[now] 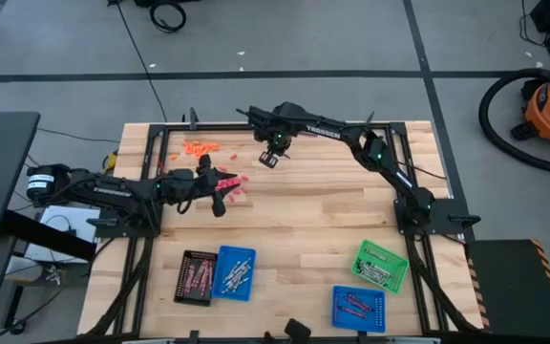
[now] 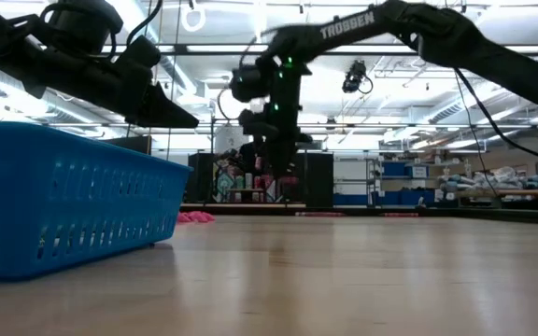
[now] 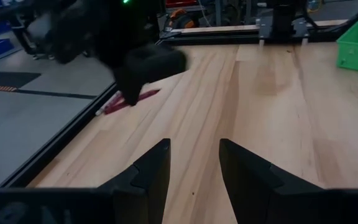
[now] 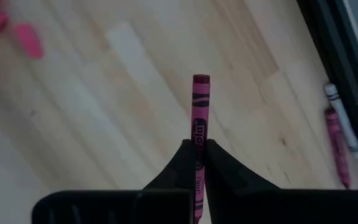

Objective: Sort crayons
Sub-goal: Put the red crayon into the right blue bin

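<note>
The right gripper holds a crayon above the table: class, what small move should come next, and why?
Probably carry it toward the trays. The right gripper is shut on a dark pink crayon, held above bare table far from the black tray of similar crayons.

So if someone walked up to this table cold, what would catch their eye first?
Probably the right pincer, raised over the table's far middle and shut on a dark pink crayon that sticks straight out past its tips. Next, the bright crayon piles: orange near the far left edge, pink beside the empty left pincer.
</note>
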